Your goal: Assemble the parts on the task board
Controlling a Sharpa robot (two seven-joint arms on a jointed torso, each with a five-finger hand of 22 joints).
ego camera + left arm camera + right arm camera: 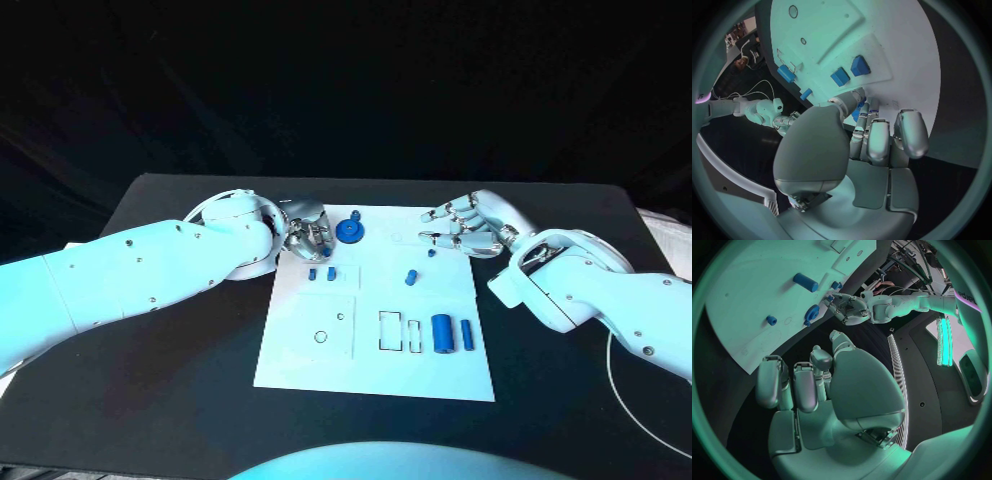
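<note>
The white task board (310, 345) lies in the middle of the black table. A round blue part (351, 232) sits at its far edge. My left hand (306, 236) is just beside it with fingers curled. In the left wrist view a bit of blue (857, 112) shows between the thumb and fingers (879, 142); whether it is held I cannot tell. My right hand (464, 228) hovers over the board's far right corner, fingers loosely bent and apart, holding nothing. A small blue part (433, 250) lies just below its fingertips. Two blue blocks (322, 272) lie near the left hand.
Another small blue part (411, 277) lies mid-board. A blue cylinder (443, 333) (467, 335) and a thinner blue cylinder (415, 334) lie at the board's near right, beside a rectangular slot (391, 331). Round holes (320, 337) mark the near left. Black table surrounds the board.
</note>
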